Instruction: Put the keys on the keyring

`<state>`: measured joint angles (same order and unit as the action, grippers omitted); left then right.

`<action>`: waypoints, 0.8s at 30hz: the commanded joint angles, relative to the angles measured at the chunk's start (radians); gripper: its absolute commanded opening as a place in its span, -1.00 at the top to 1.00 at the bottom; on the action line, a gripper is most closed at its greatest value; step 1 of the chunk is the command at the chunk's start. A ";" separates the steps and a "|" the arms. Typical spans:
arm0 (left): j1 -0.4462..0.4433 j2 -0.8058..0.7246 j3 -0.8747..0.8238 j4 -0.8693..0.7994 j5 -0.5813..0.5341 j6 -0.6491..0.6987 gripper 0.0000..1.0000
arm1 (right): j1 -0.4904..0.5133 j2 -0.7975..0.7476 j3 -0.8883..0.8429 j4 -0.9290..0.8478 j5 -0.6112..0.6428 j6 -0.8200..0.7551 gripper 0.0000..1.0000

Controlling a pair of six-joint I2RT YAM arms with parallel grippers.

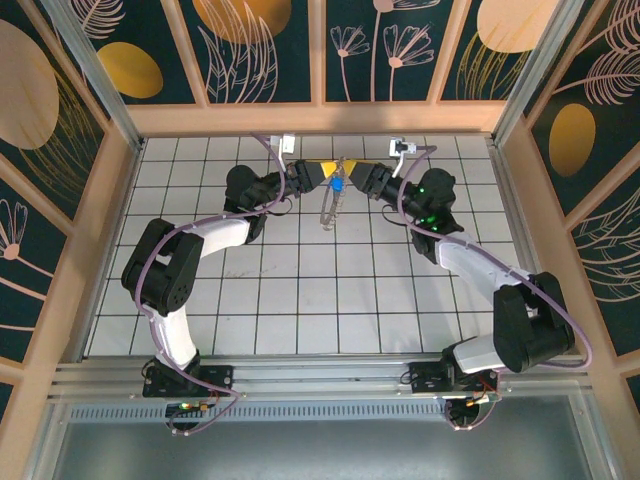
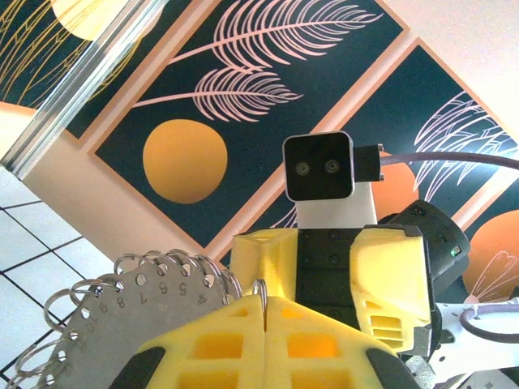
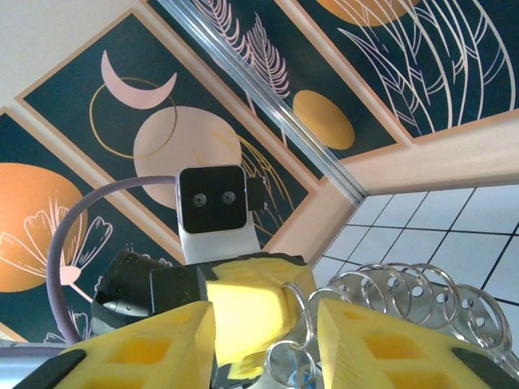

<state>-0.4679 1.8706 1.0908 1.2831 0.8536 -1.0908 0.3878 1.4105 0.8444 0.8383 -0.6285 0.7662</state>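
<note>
Meeting over the far middle of the white tiled table (image 1: 300,290), the two arms held their yellow-fingered grippers tip to tip, well clear of the tiles in front of the patterned back wall (image 1: 270,50). The left gripper (image 1: 322,174) had its jaws pressed fully together, and in its wrist view a thin wire loop (image 2: 258,288) came out of the seam between the two yellow fingers (image 2: 219,344), so it was clamped on the large thin silvery-grey metal keyring (image 1: 331,208). From above, that keyring hung down below the fingertips. Close up, it carried a flat grey metal plate stamped with numbers (image 2: 134,320) and a row of small pale wire rings (image 2: 162,263) fanned along the plate's edge. The right gripper (image 1: 360,180) faced it from the other side with its jaws partly apart. In its wrist view a small wire ring (image 3: 288,365) sat in the gap between its fingers (image 3: 381,344), more silvery rings (image 3: 405,288) curved away to the right, and the yellow of the opposite gripper showed just behind. Those jaws were not yet pressing on anything. The small key with the bright blue plastic head (image 1: 340,185) hung just below the two sets of fingertips, against the upper part of the hanging keyring, and what held it could not be made out.
</note>
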 commanded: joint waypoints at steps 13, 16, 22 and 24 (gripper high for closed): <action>-0.011 -0.032 -0.003 0.088 -0.008 -0.020 1.00 | 0.027 0.057 0.053 0.076 -0.020 0.020 0.48; -0.012 -0.030 -0.002 0.094 -0.008 -0.023 1.00 | 0.028 0.061 0.053 0.081 -0.024 0.024 0.49; -0.012 -0.027 -0.003 0.096 -0.009 -0.025 1.00 | 0.029 0.074 0.048 0.102 -0.040 0.043 0.61; -0.012 -0.024 -0.002 0.096 -0.011 -0.024 1.00 | 0.028 0.076 0.047 0.107 -0.046 0.046 0.75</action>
<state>-0.4736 1.8706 1.0889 1.3025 0.8543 -1.1053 0.4076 1.4776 0.8650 0.8803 -0.6441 0.8009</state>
